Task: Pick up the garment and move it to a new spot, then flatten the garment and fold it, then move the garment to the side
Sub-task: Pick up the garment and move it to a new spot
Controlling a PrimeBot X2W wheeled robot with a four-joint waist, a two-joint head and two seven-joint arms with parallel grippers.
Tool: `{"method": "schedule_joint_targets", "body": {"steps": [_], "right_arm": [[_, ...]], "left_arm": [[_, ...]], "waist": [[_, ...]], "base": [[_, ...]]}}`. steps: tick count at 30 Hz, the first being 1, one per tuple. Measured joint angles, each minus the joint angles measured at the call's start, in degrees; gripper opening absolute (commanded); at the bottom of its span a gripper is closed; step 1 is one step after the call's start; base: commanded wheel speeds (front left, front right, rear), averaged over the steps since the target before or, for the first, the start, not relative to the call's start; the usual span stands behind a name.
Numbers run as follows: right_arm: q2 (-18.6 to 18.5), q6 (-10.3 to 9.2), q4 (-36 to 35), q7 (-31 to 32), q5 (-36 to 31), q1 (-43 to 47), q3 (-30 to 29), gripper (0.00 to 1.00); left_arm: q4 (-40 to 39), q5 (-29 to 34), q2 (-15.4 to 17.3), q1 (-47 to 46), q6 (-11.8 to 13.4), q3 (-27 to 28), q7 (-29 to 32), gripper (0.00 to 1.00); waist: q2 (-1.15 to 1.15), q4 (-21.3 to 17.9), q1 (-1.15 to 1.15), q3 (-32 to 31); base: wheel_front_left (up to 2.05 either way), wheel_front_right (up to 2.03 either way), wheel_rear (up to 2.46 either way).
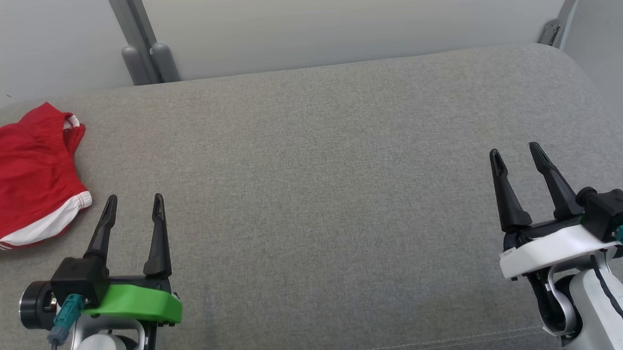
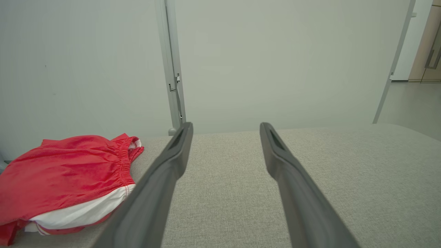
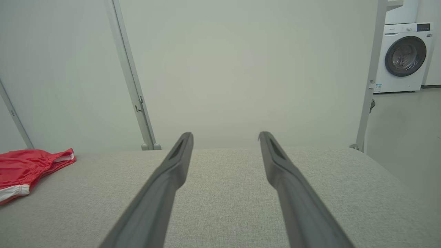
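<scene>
1. Long dark fingers of the left gripper [image 1: 135, 197], rising from a green mount, stand spread apart with nothing between them, at the near left of the grey woven-fabric padded surface [image 1: 316, 169].
2. On a white mount at the near right, the right gripper [image 1: 514, 150] is likewise parted and empty, well apart from the left one.
3. The red fabric garment with white trim [image 1: 23, 169] lies bunched at the surface's left end, near the left gripper's outer finger and touched by neither gripper.
4. The left wrist view brings out the garment's gathered elastic waistband. The right wrist view takes in a white front-loading washing machine [image 3: 403, 57] on the floor past the surface's right end.
5. The frame edge cuts off the garment's left side in the head view, so its full outline cannot be told.
</scene>
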Motion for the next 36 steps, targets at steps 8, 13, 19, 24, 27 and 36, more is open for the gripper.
{"method": "schedule_joint_targets", "body": {"steps": [8,13,19,24,27,36], "right_arm": [[0.5,0.58,0.0,0.0,0.0,0.0,-0.2,1.0],[0.7,0.6,-0.3,0.0,-0.1,0.0,-0.6,1.0],[0.8,0.94,-0.6,0.0,-0.5,0.0,-1.3,1.0],[0.9,1.38,-0.8,0.0,-0.5,0.0,-1.5,1.0],[1.0,1.45,-0.9,0.0,-0.6,0.0,-1.5,1.0],[1.2,2.47,-1.8,-0.1,-1.3,-0.3,-1.0,1.0]], "left_arm": [[0.2,0.0,-0.3,0.0,-0.5,0.5,0.0,1.0],[0.2,0.0,-0.5,-0.7,-0.8,0.6,0.0,1.0],[0.3,0.1,-0.7,-1.8,-1.0,1.1,0.0,1.0],[0.6,0.1,-0.8,-1.9,-1.3,1.6,0.0,1.0],[0.8,0.1,-0.9,-2.3,-1.4,2.2,0.0,1.0],[1.5,0.3,-0.8,-4.8,-1.4,3.9,0.0,1.0]], "waist": [[0.0,0.0,0.0,0.2],[0.0,0.2,0.0,0.9],[0.0,1.3,0.0,1.4],[0.0,2.5,0.0,1.6],[0.0,3.4,0.0,1.8],[0.0,6.6,0.0,3.8]], "base": [[0.0,0.0,0.0],[0.0,0.0,0.0],[0.0,0.0,0.0],[0.0,0.0,0.0],[0.0,0.0,0.0],[0.0,0.0,0.0]]}}
